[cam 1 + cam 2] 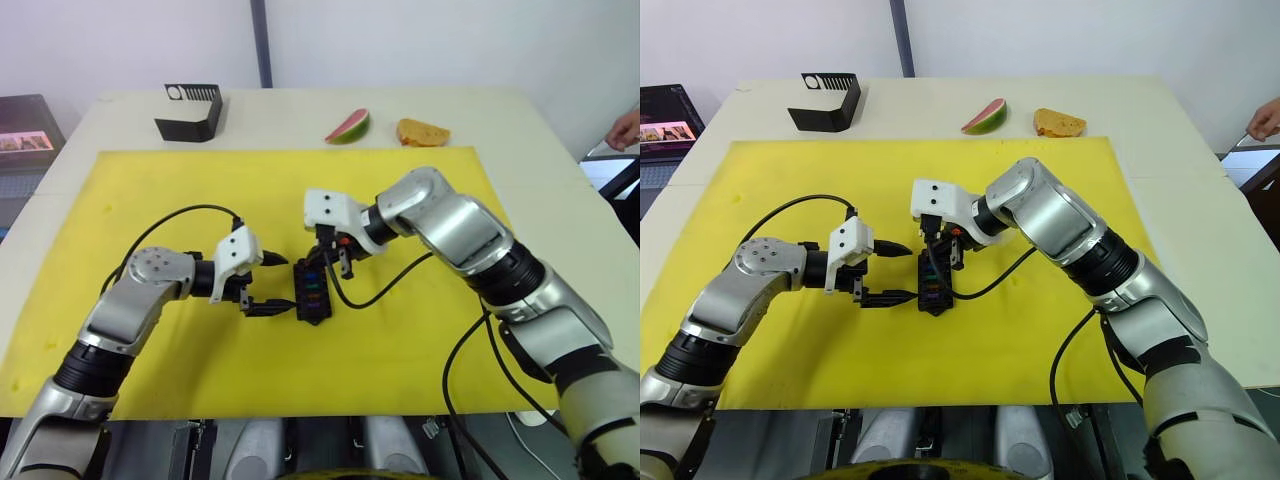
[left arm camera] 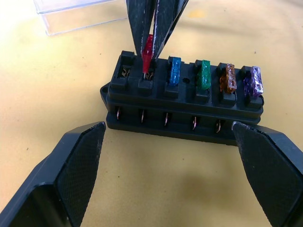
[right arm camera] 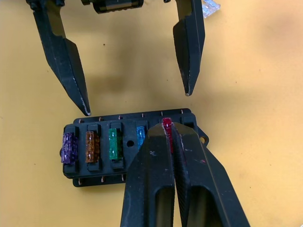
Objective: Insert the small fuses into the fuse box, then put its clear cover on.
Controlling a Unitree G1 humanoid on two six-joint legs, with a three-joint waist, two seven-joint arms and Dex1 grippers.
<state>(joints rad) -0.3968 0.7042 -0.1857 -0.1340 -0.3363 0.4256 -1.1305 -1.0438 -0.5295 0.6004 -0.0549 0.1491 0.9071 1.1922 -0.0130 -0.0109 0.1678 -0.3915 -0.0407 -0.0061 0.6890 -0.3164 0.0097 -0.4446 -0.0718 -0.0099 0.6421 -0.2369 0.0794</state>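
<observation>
The fuse box [image 2: 184,101] lies flat on the yellow mat [image 1: 400,340], near the mat's middle, and everything else is placed from it. On its near-left side the left hand [image 1: 890,272] sits low over the mat with its two black fingers spread wide — their tips lie just short of the box's long side, one toward each end, not touching it. In the box's upper row four fuses are seated side by side: a purple fuse [image 2: 253,81] at one end, then an orange fuse [image 2: 228,78], a green fuse [image 2: 204,74] and a blue fuse [image 2: 174,71]. Next to the blue one, the right hand [image 2: 150,45] comes down from above the box, its fingers pinched tight on a red fuse [image 2: 147,52] whose lower end stands at the mouth of the next slot; the last slot beyond it is empty. Just past the box on the mat lies the clear cover [image 2: 80,16], apart from it. Far beyond the box, off the mat on the white table [image 1: 290,120], stand a black bracket [image 1: 190,112], a watermelon slice [image 1: 348,127] and a piece of bread [image 1: 422,132]. At the table's far right edge a person's hand [image 1: 624,128] shows.
</observation>
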